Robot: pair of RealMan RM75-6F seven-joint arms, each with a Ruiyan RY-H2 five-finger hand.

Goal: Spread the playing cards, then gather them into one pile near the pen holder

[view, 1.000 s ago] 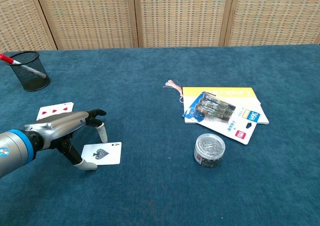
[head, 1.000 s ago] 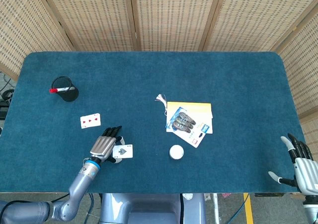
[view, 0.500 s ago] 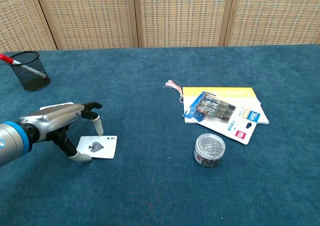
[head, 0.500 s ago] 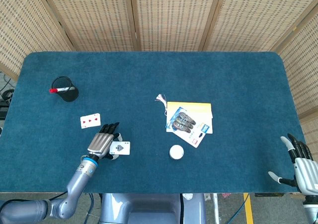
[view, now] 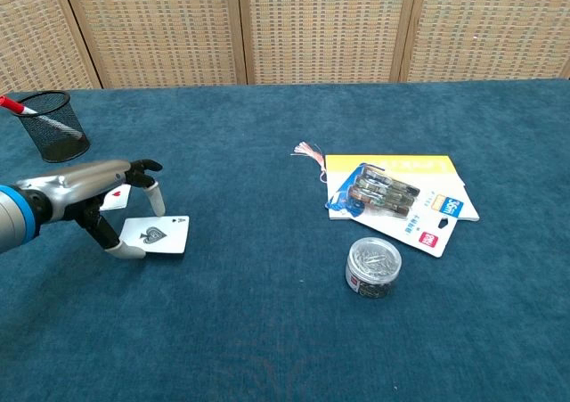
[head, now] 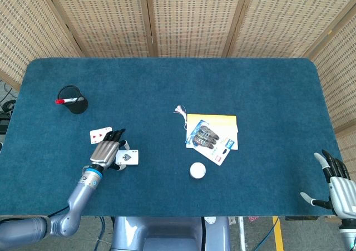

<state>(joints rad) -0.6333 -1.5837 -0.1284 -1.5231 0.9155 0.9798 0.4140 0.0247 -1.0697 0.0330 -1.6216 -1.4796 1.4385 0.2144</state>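
An ace of spades card (head: 128, 157) (view: 158, 234) is pinched at its left end by my left hand (head: 105, 152) (view: 85, 188), thumb at its near edge and a finger at its far edge. A red hearts card (head: 99, 134) (view: 117, 197) lies flat just beyond the hand, partly hidden by the fingers in the chest view. The black mesh pen holder (head: 73, 100) (view: 55, 126) with a red pen stands at the far left, well beyond both cards. My right hand (head: 336, 178) hangs open past the table's front right corner, holding nothing.
A yellow notebook (head: 214, 123) (view: 396, 166) with a blister pack (head: 208, 138) on top lies right of centre. A small round tin (head: 197, 170) (view: 373, 266) stands in front of it. A thin tassel (head: 179, 111) lies by the notebook's corner.
My left hand has carried the ace of spades left and away from me, from near the front edge up to beside the hearts card. The right hand has stayed still.
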